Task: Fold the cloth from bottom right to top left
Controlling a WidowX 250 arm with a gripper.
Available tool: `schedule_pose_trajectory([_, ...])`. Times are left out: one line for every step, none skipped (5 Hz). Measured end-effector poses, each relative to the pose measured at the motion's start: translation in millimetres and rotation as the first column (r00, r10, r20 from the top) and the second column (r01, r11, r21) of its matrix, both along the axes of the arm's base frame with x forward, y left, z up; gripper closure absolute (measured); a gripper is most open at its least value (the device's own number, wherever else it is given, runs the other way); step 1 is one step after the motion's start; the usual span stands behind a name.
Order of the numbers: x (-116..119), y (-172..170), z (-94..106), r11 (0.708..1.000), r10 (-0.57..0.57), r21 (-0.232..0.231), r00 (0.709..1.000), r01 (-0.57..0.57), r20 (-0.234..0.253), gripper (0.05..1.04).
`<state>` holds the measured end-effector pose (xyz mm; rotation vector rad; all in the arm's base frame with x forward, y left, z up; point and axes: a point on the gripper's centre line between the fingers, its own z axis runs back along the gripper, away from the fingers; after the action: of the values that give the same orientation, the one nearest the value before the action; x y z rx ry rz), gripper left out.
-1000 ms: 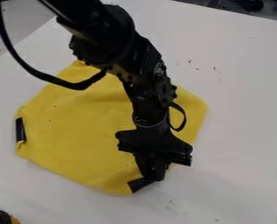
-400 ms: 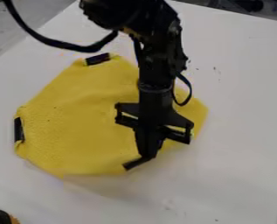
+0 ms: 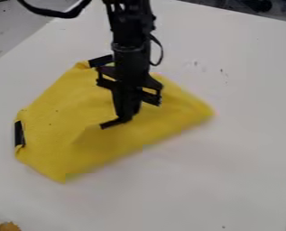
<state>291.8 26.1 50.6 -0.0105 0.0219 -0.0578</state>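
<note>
- Camera view: the pincer (image 3: 126,118) hung down over the middle of the yellow cloth (image 3: 51,124), its fingers closed on a dark strip (image 3: 110,123) at a corner of the cloth.
- That strip poked out from the fingertips toward the left, over the cloth's own middle.
- The cloth lay around and below the pincer, reaching out to its left and its right; just left of the fingertips, a crease slanted down toward the lower left.
- The cloth's lower edge ran aslant from a corner at the bottom left up to a rounded corner at the right.
- A second dark strip (image 3: 101,61) sat at the cloth's top corner, just up and left of the pincer, and a third (image 3: 20,134) on its left edge, well apart from the pincer.
- The white surface (image 3: 229,158) stretched broadly to the right of the cloth and below it, with a narrower band at the left.
- The surface's left edge slanted across the top left corner of the view; its far edge sloped down toward the right, near the top.
- Small dark specks (image 3: 224,72) marked the surface beyond the cloth's upper right side.
- An orange-brown thing (image 3: 10,226) stood at the bottom left corner of the view.
</note>
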Motion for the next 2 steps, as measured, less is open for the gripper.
schedule_pose_trajectory([17, 26, -7.9, 0.999, -0.038, -0.011, 0.999, 0.038, 0.016, 1.021])
schedule_pose_trajectory([24, 34, -23.2, 0.998, -0.037, -0.046, 0.999, 0.039, 0.036, 1.021])
